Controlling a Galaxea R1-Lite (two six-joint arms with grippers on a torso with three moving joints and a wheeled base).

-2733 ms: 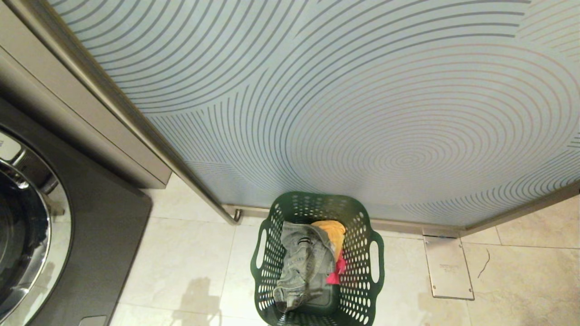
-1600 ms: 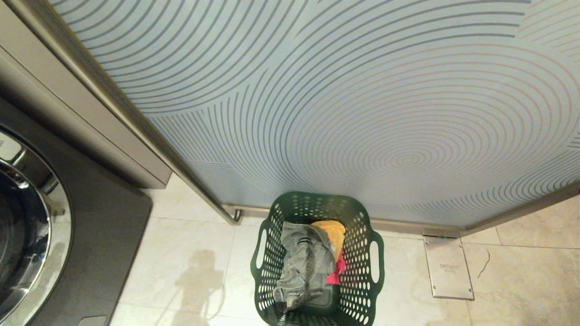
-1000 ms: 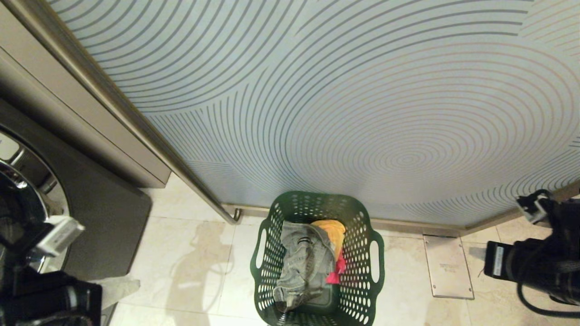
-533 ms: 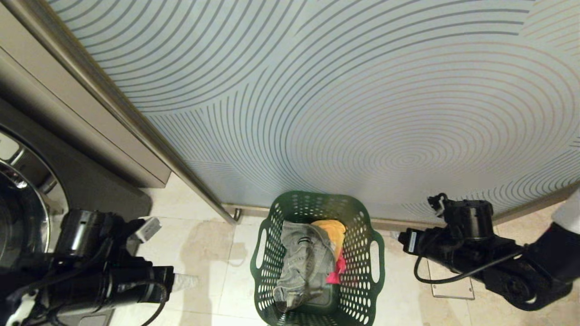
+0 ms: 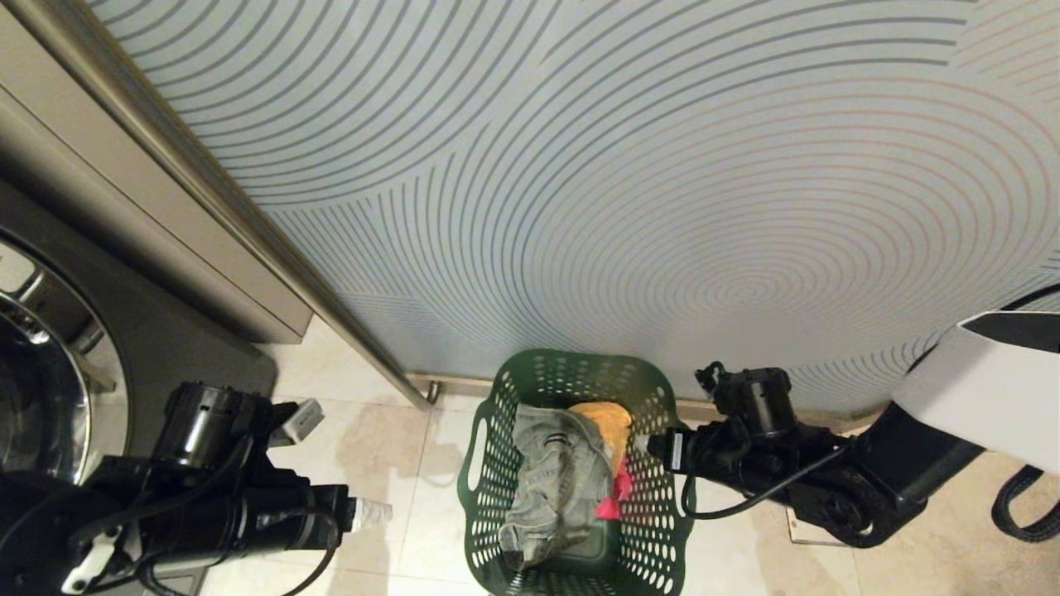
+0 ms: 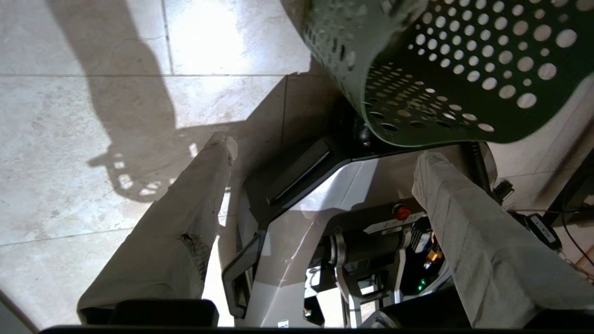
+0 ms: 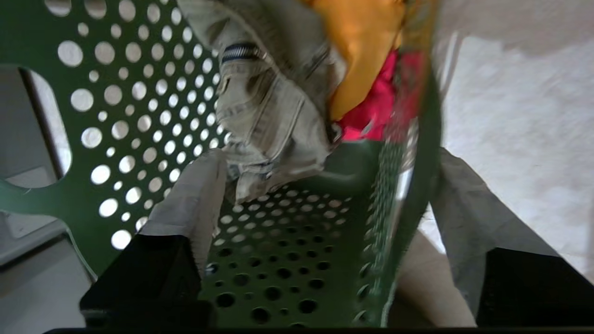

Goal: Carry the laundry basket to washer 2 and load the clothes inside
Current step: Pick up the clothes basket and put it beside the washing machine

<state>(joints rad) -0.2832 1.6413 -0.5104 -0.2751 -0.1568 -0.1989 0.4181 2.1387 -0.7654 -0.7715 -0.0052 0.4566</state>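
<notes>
The dark green laundry basket [image 5: 662, 497] [image 6: 441, 69] [image 7: 139, 93] stands on the tiled floor against a frosted glass panel. In it lie the clothes: grey-green trousers [image 5: 551, 480] [image 7: 269, 106], a yellow piece [image 5: 609, 418] [image 7: 366, 41] and a red-pink piece [image 5: 617, 492] [image 7: 371, 111]. My right gripper [image 5: 652, 443] [image 7: 327, 157] is open astride the basket's right wall, one finger inside and one outside. My left gripper [image 5: 368, 513] [image 6: 325, 149] is open and empty, low over the floor to the left of the basket and apart from it. No label shows washer 2.
A dark grey front-load washer [image 5: 190, 372] with a chrome door rim [image 5: 83, 414] fills the far left, no numeral in sight. The frosted glass panel [image 5: 621, 207] and its metal rail [image 5: 331, 310] close off the back. My own base [image 6: 301, 222] lies below the left gripper.
Both arms have swung into view from the sides towards the basket. The right gripper has reached the basket's right wall; the left has come closer on the left. The basket has not moved.
</notes>
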